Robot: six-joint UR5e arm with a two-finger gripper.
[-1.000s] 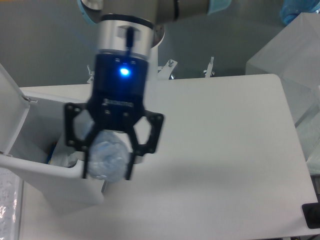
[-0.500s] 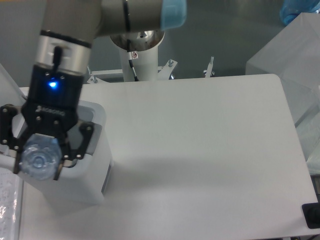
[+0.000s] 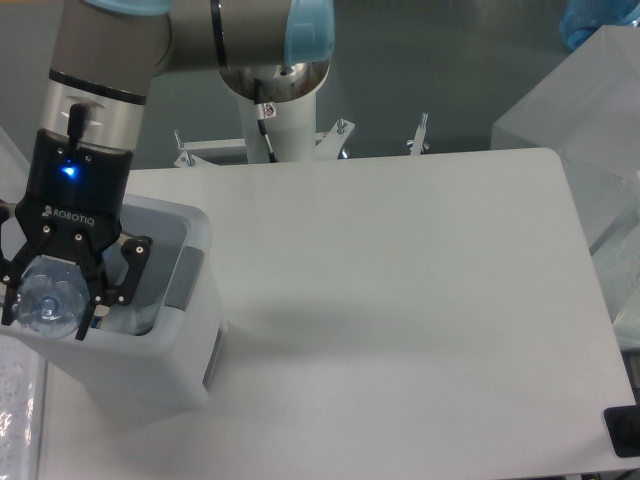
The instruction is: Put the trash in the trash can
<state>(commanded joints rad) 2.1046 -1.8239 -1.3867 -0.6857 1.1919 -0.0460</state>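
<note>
Pincer (image 3: 48, 305) pinching a crumpled clear bottle (image 3: 46, 298) above the trash can (image 3: 180, 340).

Fingers clamp the bottle from both sides, holding it over the bin's open top at the table's (image 3: 400, 300) left edge, positioned for a straight drop on release.

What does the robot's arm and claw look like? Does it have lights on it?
The arm is made of fat silver-grey tubes with light blue caps at the joints. Its wrist is a shiny silver ring above a black block with white lettering and one small glowing blue light. The claw is black, with two fingers on thin metal links.
</note>
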